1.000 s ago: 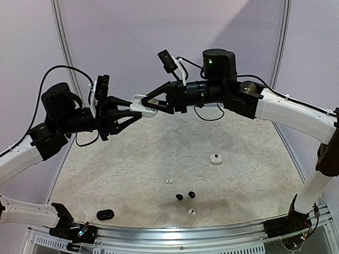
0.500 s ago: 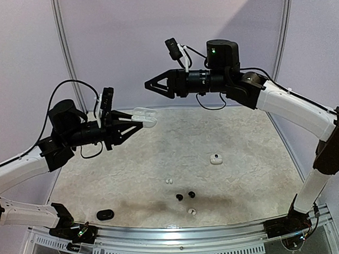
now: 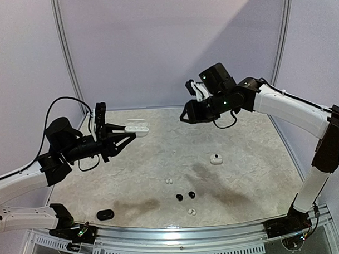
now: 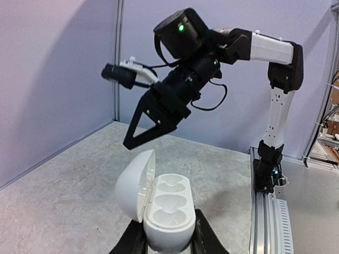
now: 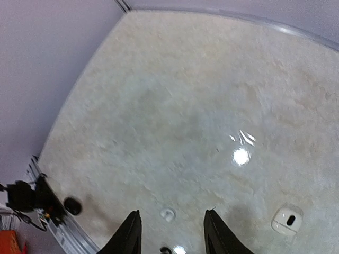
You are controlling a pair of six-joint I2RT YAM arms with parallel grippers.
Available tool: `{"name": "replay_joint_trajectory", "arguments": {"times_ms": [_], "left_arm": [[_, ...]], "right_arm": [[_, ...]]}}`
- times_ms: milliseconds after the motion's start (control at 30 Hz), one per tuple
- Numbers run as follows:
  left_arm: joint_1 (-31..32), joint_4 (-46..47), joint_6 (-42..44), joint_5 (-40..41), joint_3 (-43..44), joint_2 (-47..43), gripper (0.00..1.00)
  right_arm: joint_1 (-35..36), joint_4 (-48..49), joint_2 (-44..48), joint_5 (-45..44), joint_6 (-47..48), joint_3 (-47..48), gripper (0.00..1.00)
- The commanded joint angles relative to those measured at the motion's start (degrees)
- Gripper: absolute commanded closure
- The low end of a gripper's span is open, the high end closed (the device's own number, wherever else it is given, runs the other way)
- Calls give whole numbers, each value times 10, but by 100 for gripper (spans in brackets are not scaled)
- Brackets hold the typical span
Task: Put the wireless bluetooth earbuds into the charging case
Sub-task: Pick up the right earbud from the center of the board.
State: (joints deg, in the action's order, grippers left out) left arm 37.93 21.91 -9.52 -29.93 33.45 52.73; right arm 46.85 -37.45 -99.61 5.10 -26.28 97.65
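Note:
My left gripper (image 3: 129, 132) is shut on a white oval charging case (image 3: 139, 128) and holds it above the table's left side. In the left wrist view the case (image 4: 168, 209) has its lid swung open to the left, and its wells are empty, between my fingers (image 4: 204, 238). My right gripper (image 3: 184, 117) is open and empty, up in the air to the right of the case; its jaws (image 5: 172, 233) stand partly apart. White earbuds (image 3: 169, 181) (image 3: 191, 212) and two black earbuds (image 3: 179, 197) (image 3: 191, 193) lie on the table near the front. One white earbud (image 5: 168, 214) shows far below my right fingers.
A small white case (image 3: 216, 159) lies right of centre and also shows in the right wrist view (image 5: 287, 219). A black case (image 3: 105, 214) lies near the front left edge. Purple walls enclose the table, and a metal rail (image 3: 179, 238) runs along the front.
My right gripper has left the white case and swung right and down. My left gripper has lowered a little, keeping the case.

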Motion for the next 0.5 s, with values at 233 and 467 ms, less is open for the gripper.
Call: {"name": "replay_joint_trajectory", "arguments": {"times_ms": [233,467], "left_arm": [[-6,26,-24,21,-108,-99,100],[-6,24,-29,22,-127,-132,100]], "right_arm": [[68,-72,-66,-36,-54,-91,60],[104,-145,-125,-28,-51,-73,63]]}}
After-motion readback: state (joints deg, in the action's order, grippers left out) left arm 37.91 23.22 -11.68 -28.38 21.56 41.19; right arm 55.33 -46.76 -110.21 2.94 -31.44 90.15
